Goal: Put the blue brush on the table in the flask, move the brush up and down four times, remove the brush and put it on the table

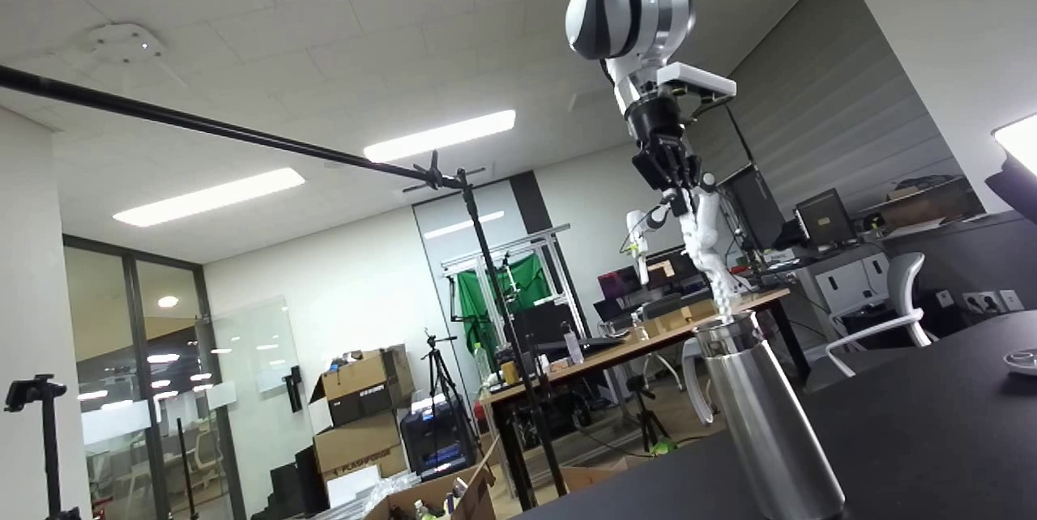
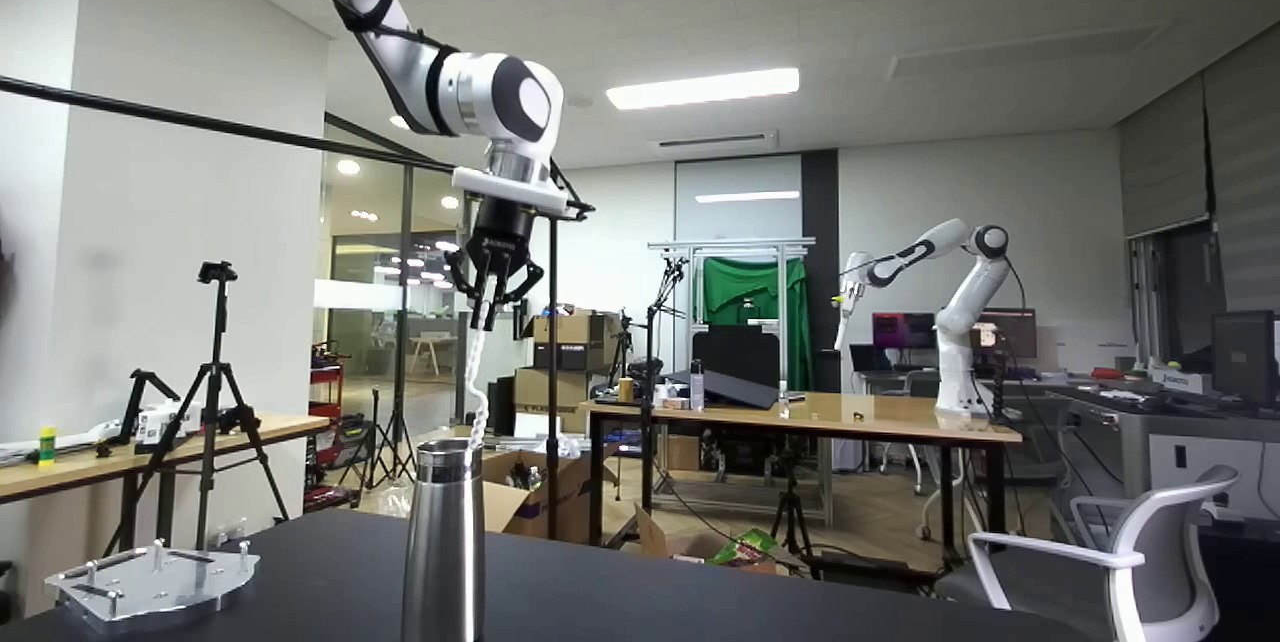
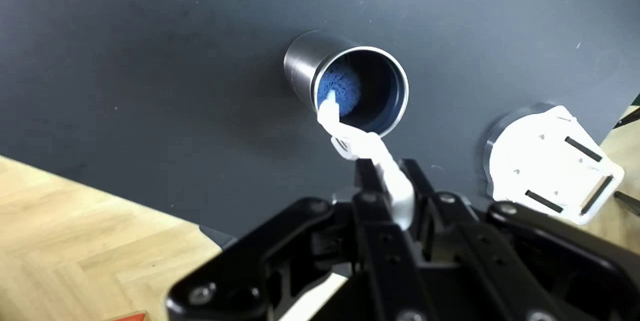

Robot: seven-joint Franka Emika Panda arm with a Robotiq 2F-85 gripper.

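In the wrist view, the blue brush is grasped by its white twisted handle between the black fingers. Its blue bristles are seen inside the steel flask, toward the left of the mouth. The flask is set on the dark surface, past whose near left edge a pale wood floor is shown; on the right, a pale slotted plate is placed.

In an exterior view, the flask is stood upright, and the handle is led down into its mouth from the clenched fingers of a white robot arm. The plate is seen to the left, with a tripod behind it. At right, an office chair is placed near, and a second robot arm is mounted on a far wood-topped surface.

In an exterior view, cardboard boxes are stacked far left, a green cloth is draped at the far middle, and the flask is shown near, at right, below the fingers.
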